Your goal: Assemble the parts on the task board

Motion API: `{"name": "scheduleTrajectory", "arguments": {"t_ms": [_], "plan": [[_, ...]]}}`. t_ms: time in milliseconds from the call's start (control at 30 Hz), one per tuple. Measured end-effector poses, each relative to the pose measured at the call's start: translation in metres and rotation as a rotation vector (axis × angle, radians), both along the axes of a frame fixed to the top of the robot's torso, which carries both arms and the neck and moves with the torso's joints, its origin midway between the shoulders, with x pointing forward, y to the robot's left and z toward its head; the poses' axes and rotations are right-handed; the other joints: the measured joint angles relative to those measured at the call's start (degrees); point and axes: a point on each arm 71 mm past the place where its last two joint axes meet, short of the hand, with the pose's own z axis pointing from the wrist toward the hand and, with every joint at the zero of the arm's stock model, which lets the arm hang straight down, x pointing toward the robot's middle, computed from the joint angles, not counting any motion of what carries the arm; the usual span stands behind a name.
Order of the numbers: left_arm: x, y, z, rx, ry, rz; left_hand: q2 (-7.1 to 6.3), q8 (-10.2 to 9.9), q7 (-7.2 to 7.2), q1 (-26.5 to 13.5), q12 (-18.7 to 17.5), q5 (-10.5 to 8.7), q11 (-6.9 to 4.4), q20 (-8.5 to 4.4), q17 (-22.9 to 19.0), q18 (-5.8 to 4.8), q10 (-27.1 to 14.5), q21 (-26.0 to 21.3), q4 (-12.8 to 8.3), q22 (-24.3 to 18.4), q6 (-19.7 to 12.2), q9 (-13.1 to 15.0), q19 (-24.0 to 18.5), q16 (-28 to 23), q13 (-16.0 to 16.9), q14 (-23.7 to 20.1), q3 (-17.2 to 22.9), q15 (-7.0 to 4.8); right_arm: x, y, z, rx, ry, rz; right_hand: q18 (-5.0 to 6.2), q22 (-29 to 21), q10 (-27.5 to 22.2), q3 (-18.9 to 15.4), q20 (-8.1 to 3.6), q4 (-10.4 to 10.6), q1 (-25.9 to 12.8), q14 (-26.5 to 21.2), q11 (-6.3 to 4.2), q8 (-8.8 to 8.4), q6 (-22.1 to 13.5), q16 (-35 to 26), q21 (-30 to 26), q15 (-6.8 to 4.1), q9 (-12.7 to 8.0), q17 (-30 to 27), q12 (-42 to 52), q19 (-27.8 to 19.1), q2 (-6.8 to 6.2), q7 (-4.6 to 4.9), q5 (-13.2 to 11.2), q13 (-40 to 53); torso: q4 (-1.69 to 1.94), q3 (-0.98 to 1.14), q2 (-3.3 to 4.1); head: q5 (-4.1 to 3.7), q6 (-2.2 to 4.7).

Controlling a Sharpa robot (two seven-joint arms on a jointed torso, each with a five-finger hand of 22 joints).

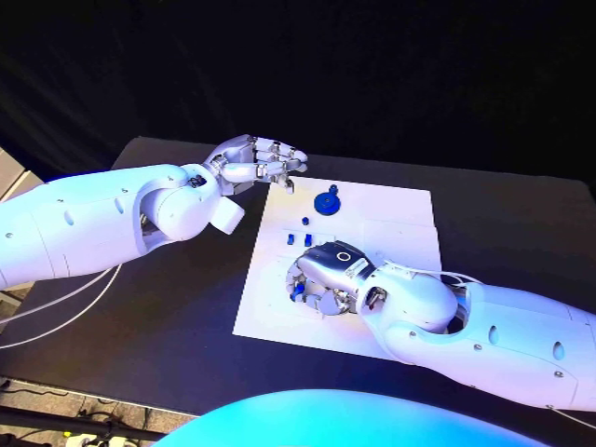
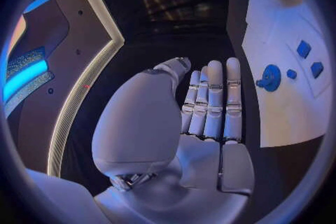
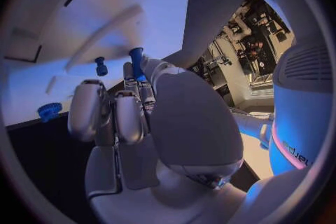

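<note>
- Two hands are at the board [image 1: 379, 209]; the right hand [image 1: 328, 277] lies over its near-left part, fingers curled down, while the left hand [image 1: 255, 160] hovers off the board's far-left corner above the table [image 1: 151, 307].
- The right hand is grasping a slim blue peg [image 3: 136, 63]; the right wrist view shows it standing up between the fingertips; a second small blue piece [image 3: 101, 66] stands on the board just beyond.
- The left hand holds nothing; in its wrist view its fingers [image 2: 213, 101] lie straight and close together, palm bare.
- The step in hand looks like standing the peg on the board; I cannot tell whether its tip is already touching down.
- The next move likely calls for keeping the peg upright on the flat board, then letting go.
- Around: a blue round knob [image 1: 326, 201] near the far edge; small blue blocks [image 1: 298, 238] toward the middle, just beyond the right hand.
- In the way: the right hand's own fingers hide the target spot from the head view; the nearby blocks leave little room to shift sideways.
</note>
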Motion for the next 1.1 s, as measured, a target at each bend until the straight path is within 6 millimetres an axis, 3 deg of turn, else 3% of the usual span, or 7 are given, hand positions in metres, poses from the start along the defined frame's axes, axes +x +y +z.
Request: {"name": "scheduleTrajectory", "arguments": {"t_ms": [300, 367, 467, 633, 833, 900, 1100], "plan": [[0.000, 0.001, 0.000, 0.001, 0.000, 0.002, 0.00, 0.0, 0.00, 0.0, 0.0, 0.00, 0.00, 0.00, 0.0, 0.00, 0.0, 0.0, 0.0, 0.0, 0.0, 0.0, 0.0, 0.0, 0.0, 0.0, 0.0, 0.00, -0.001, 0.002, 0.000, -0.010, -0.014, 0.004, 0.00, 0.0, -0.1, 0.0, 0.01, -0.1, -0.5, 0.0, -0.12, -0.18, -0.9, 0.0, -1.6, 0.00, 0.0, -0.4, 0.0, 0.0, -0.23, 0.48, 0.4, 1.6, 0.01, -0.01, 0.01, 0.01, 0.02], [0.000, 0.001, 0.000, 0.001, 0.000, 0.002, 0.00, 0.0, 0.00, 0.0, 0.0, 0.00, 0.00, 0.00, 0.0, 0.00, 0.0, 0.0, 0.0, 0.0, 0.0, 0.0, 0.0, 0.0, 0.0, 0.0, 0.0, 0.00, -0.001, 0.003, 0.000, -0.010, -0.015, 0.004, 0.01, 0.0, -0.7, 2.2, 0.43, -2.5, -3.0, -0.2, -0.73, -1.05, -2.5, 0.0, -2.8, 0.22, -0.3, -0.6, -1.5, -0.4, -1.49, 0.83, 1.0, 2.8, 0.00, -0.01, 0.01, 0.04, 0.04], [0.000, 0.001, 0.000, 0.001, 0.000, 0.002, 0.00, 0.0, 0.00, 0.0, 0.0, 0.00, 0.00, 0.00, 0.0, 0.00, 0.0, 0.0, 0.0, 0.0, 0.0, 0.0, 0.0, 0.0, 0.0, 0.0, 0.0, 0.00, -0.001, 0.003, -0.001, -0.010, -0.014, 0.005, 0.01, 0.0, -1.4, 2.4, 0.92, -3.0, -5.2, 0.0, -2.19, -2.33, -4.4, -0.1, -5.1, 0.85, -0.8, -0.6, -3.2, -1.1, -3.60, 1.07, 1.7, 2.5, 0.01, -0.01, 0.01, 0.07, 0.07], [0.000, 0.001, 0.000, 0.001, 0.001, 0.002, 0.00, 0.0, 0.00, 0.0, 0.0, 0.00, 0.00, 0.00, 0.0, 0.00, 0.0, 0.0, 0.0, 0.0, 0.0, 0.0, 0.0, 0.0, 0.0, 0.0, 0.0, 0.00, -0.001, 0.001, -0.004, -0.010, -0.008, 0.005, 0.01, 0.0, -6.5, 0.5, 1.77, -2.8, -6.5, -0.4, -1.13, -3.83, -6.8, -1.9, -10.3, 1.65, -1.3, -3.7, -4.3, -2.6, -4.93, 1.35, 1.9, 1.3, 0.01, -0.02, 0.01, 0.08, 0.09], [0.000, 0.002, 0.000, 0.002, 0.001, 0.002, 0.00, 0.0, 0.00, 0.0, 0.0, 0.00, 0.00, 0.00, 0.0, 0.00, 0.0, 0.0, 0.0, 0.0, 0.0, 0.0, 0.0, 0.0, 0.0, 0.0, 0.0, 0.00, 0.000, -0.003, -0.003, 0.009, -0.012, -0.006, 0.02, 0.0, -10.8, -2.9, 2.25, -2.9, -6.5, -0.9, -0.44, -4.56, -7.9, -2.6, -13.1, 2.14, -1.6, -5.1, -3.5, -3.1, -4.99, 1.39, 1.9, 1.0, 0.01, -0.03, -0.02, -0.08, 0.23], [0.000, 0.002, 0.000, 0.002, 0.002, 0.002, 0.00, 0.0, 0.00, 0.0, 0.0, 0.00, 0.00, -0.19, 0.0, 0.00, 0.0, 0.0, 0.0, 0.1, 0.0, 0.0, -0.2, 0.0, 0.0, 0.0, 0.0, 0.00, 0.001, -0.005, -0.002, 0.019, -0.015, -0.012, 0.70, 0.0, -11.8, -4.3, 2.38, -2.6, -6.5, -1.0, -0.40, -4.98, -8.4, -2.6, -13.8, 2.25, -1.8, -5.4, -2.7, -3.2, -4.94, 1.21, 1.6, 1.0, 0.01, -0.02, -0.02, -0.12, 0.25], [0.000, 0.002, 0.000, 0.002, 0.003, 0.001, 0.00, 0.0, 0.00, 0.0, 0.0, 0.00, 0.00, -0.22, 0.1, 0.00, 0.0, 0.0, 0.0, 0.2, 0.0, 0.0, -0.2, 0.0, -0.1, 0.0, 0.0, 0.00, -0.002, -0.015, 0.002, 0.053, -0.022, -0.028, 0.91, 0.0, -15.7, -11.0, 2.58, -0.9, -4.0, -1.6, -0.01, -5.78, -8.8, -3.1, -16.3, 2.79, -2.2, -6.5, 1.2, -3.8, -2.44, 0.98, 1.6, 1.0, 0.01, 0.02, -0.04, -0.29, 0.43]]}}
